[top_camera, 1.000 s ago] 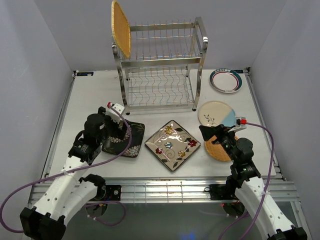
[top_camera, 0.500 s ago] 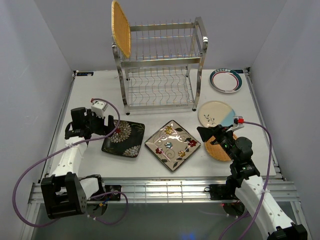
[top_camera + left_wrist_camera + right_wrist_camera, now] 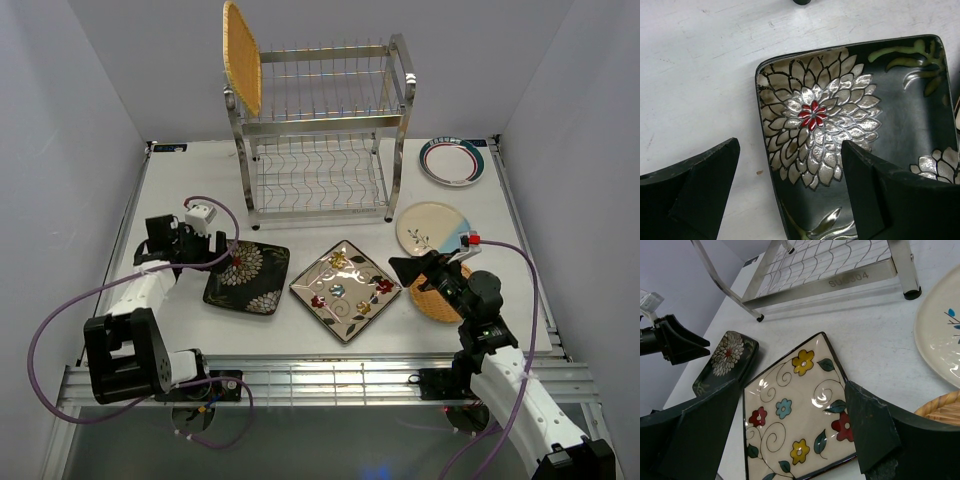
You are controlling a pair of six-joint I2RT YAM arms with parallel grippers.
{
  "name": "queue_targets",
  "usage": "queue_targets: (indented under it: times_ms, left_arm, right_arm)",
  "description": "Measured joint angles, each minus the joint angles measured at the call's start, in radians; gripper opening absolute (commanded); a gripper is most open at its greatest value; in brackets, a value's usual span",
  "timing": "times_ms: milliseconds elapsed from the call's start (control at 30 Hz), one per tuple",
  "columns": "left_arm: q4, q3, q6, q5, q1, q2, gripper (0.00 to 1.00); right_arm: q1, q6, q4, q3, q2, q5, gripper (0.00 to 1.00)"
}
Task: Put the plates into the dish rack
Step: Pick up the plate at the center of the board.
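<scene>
The dish rack (image 3: 320,130) stands at the back with one woven plate (image 3: 241,58) upright in its top tier. A black square plate (image 3: 248,277) with white flowers lies front left. My left gripper (image 3: 226,256) is open and low at that plate's left edge (image 3: 765,165); in the left wrist view, one of the left gripper's (image 3: 790,200) fingers is over the plate and the other over the table. The cream floral square plate (image 3: 345,290) lies in the middle. My right gripper (image 3: 405,268) hovers open above its right part (image 3: 790,400), holding nothing.
A second woven plate (image 3: 440,300) lies under the right arm, with a cream-blue round plate (image 3: 435,228) just behind it. A teal-rimmed round plate (image 3: 453,160) sits at the back right beside the rack. The rack's foot (image 3: 912,292) is near the round plate.
The left arm has swung out to the left and come down, so its gripper now meets the black plate's left edge from the side. The right gripper has crept slightly left over the floral plate.
</scene>
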Motion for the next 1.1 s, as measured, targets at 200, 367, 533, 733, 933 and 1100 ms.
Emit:
queue_targets:
  times_ms: [200, 367, 533, 733, 933, 1100]
  left_arm:
    - [0.022, 0.013, -0.013, -0.032, 0.0, 0.092, 0.69]
    - [0.023, 0.027, -0.016, -0.05, 0.002, 0.154, 0.57]
    - [0.023, 0.03, -0.018, -0.058, 0.003, 0.163, 0.53]
    - [0.025, 0.03, -0.021, -0.066, 0.003, 0.153, 0.32]
    - [0.027, 0.035, -0.047, -0.068, 0.005, 0.152, 0.05]
    - [0.03, 0.035, -0.055, -0.068, 0.005, 0.152, 0.01]
  right_arm:
    - [0.0, 0.0, 0.031, 0.0, 0.029, -0.031, 0.92]
    - [0.0, 0.0, 0.035, 0.0, 0.034, -0.038, 0.91]
    - [0.0, 0.0, 0.035, 0.0, 0.029, -0.038, 0.91]
    - [0.0, 0.0, 0.035, 0.0, 0.018, -0.038, 0.91]
    - [0.0, 0.0, 0.035, 0.0, 0.017, -0.038, 0.9]
    - [0.0, 0.0, 0.034, 0.0, 0.006, -0.038, 0.9]
